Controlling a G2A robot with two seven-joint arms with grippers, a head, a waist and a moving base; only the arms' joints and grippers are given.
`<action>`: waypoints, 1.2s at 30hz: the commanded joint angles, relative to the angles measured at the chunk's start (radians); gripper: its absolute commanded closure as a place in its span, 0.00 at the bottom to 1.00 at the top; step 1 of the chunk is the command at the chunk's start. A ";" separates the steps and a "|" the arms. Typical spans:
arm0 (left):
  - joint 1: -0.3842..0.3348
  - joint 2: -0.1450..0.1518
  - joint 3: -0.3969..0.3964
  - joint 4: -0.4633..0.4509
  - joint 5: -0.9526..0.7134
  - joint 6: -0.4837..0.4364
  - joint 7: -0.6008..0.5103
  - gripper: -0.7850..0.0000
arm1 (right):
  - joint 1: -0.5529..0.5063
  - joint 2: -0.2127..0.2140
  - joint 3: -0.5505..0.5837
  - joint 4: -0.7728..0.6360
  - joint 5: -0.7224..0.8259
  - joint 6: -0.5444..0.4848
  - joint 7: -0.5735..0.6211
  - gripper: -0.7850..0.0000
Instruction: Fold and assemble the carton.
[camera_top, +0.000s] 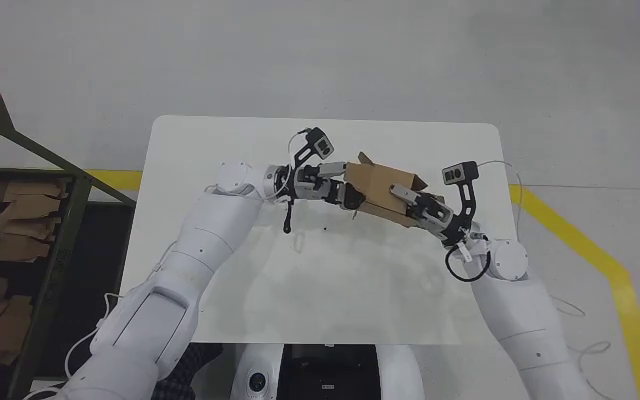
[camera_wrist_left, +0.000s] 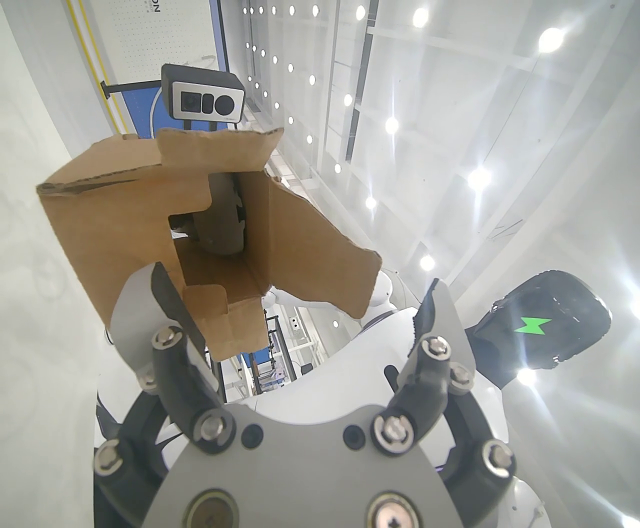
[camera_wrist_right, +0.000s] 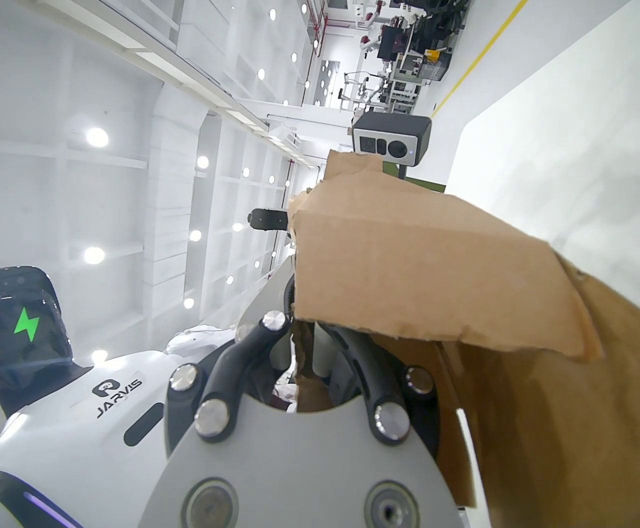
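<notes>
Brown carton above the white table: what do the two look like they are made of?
Brown carton: corrugated cardboard by the look, matte and plain, with rough layered cut edges and creased flaps. White table: a smooth, even, low-gloss top, perhaps laminate or painted board; its surface alone does not settle which.

Counts — carton (camera_top: 378, 187): 1 | table (camera_top: 320, 290): 1 | arms: 2 (left arm (camera_top: 200, 240), right arm (camera_top: 520, 300))

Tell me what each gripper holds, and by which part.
The right gripper is shut on the carton, on a panel edge at one end; the left gripper is open, holding nothing.
</notes>
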 joint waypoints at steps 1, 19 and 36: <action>-0.001 0.001 -0.005 0.002 -0.001 -0.002 0.000 0.00 | -0.001 0.000 0.002 0.000 0.004 0.000 0.003 1.00; 0.002 -0.003 -0.006 -0.010 0.005 0.002 0.001 0.00 | -0.009 0.001 0.000 -0.012 -0.002 -0.010 0.022 1.00; 0.030 0.008 -0.049 -0.046 0.003 -0.007 0.005 0.00 | -0.016 0.003 0.052 0.010 0.019 -0.030 -0.081 1.00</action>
